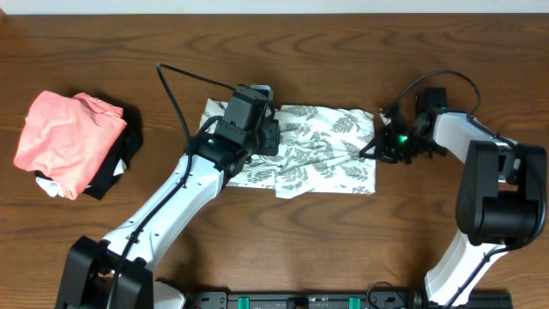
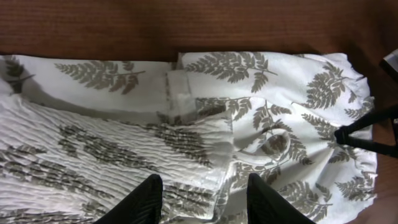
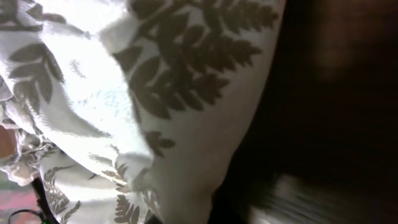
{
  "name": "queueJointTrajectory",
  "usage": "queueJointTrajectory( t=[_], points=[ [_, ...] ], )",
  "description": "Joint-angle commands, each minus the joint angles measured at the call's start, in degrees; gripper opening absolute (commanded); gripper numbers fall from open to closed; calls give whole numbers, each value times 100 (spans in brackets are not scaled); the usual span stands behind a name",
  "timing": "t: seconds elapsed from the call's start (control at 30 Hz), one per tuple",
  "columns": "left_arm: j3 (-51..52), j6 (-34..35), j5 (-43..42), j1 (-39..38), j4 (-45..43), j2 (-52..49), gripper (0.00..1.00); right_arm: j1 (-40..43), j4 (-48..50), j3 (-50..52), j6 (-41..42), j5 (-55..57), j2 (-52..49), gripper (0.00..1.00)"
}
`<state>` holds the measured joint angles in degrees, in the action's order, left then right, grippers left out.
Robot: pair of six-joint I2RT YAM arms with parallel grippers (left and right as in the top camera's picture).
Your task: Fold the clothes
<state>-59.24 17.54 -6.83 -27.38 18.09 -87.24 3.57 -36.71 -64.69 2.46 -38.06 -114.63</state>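
Fingers (image 2: 146, 202) of the left pincer (image 2: 205, 186) stand apart, tips pointing down at the ribbed, smocked part of the clothes (image 1: 326, 146), with a folded edge of the fabric running between them. Whether the tips touch the cloth I cannot tell. Behind them the wrist sits over the left end of the clothes. From there the white forearm slopes away to the near left, down to the arm's base at the near edge of the bench (image 1: 343, 249). A black cable (image 1: 176, 86) loops from the wrist out toward the far left.

The right pincer (image 1: 374, 148) is closed together, pinching the right edge of the clothes, where the fabric gathers into small pleats toward its black tips. Its own camera is filled by leaf-printed cloth held close. The pincer points left. Its wrist, showing a green light (image 1: 400, 137), joins a white link that runs right. That link bends into a black link coming near, toward the base at the near right.

The clothes lie as a flattened, roughly rectangular bundle in the middle of the bench, a little to the far side, between the two pincers. Well apart, at the left of the bench, a salmon-pink garment (image 1: 64, 137) sits crumpled on a black cloth (image 1: 116, 167)
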Motion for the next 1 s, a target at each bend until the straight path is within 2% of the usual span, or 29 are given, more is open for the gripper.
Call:
queueJointTrajectory(
  t=[0.0, 0.27, 0.53, 0.77, 0.97],
  points=[
    [-76, -120, 114, 33, 96, 0, 44, 118, -11, 151, -37, 544, -208, 1],
    [-76, -205, 160, 33, 249, 0, 44, 1056, -103, 142, -39, 1375, 245, 1],
    [-76, -205, 160, 33, 247, 0, 45, 1971, -479, -203, -151, 2092, 1353, 1],
    [-76, -205, 157, 33, 247, 0, 45, 1668, -1698, -1471, -470, 2448, 2100, 1],
    [-76, -203, 155, 33, 254, 0, 44, 1394, -2124, -2026, -444, 2586, 2133, 1]
  ],
)
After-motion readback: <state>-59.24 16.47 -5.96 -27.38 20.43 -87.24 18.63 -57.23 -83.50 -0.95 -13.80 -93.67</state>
